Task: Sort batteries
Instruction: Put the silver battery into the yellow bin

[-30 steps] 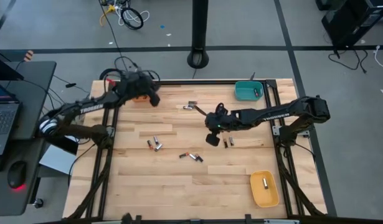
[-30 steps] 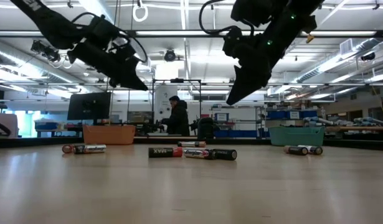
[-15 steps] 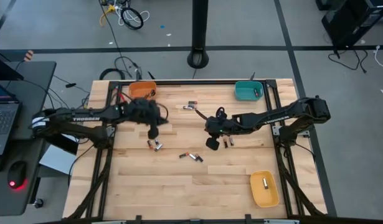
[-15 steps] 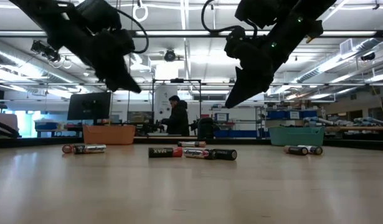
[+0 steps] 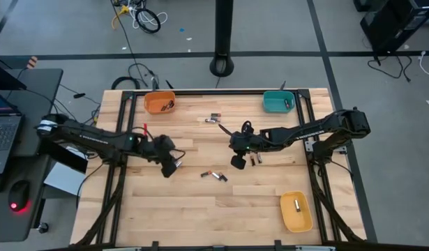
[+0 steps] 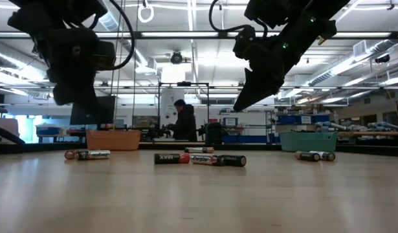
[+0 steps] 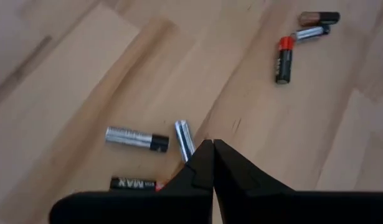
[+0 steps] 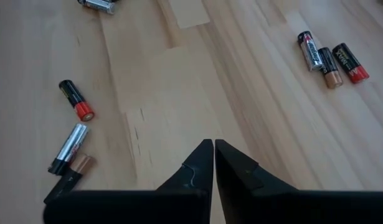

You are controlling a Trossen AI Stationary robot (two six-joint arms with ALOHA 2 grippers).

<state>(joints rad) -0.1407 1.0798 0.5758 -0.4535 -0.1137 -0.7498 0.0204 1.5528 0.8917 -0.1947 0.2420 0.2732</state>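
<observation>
Mid-sort, between pickups. Left tool (image 5: 168, 169) closed and empty, poised low over the left cluster of batteries (image 7: 185, 138) on the desk (image 5: 200, 209): a silver-and-black cell, a slim silvery one, a black "MAX" cell just beside the tips. Right tool (image 5: 237, 161) closed too, gripping nothing, hanging above the middle of the desk beside another small group (image 5: 255, 160). More cells loose near centre (image 5: 214, 175) and at the far edge. Some already in the orange bin (image 5: 159, 102), teal bin (image 5: 278, 102) and yellow bin (image 5: 296, 211). Next, probably: spread the left fingers, straddle one cell, pinch, carry to the matching bin.
</observation>
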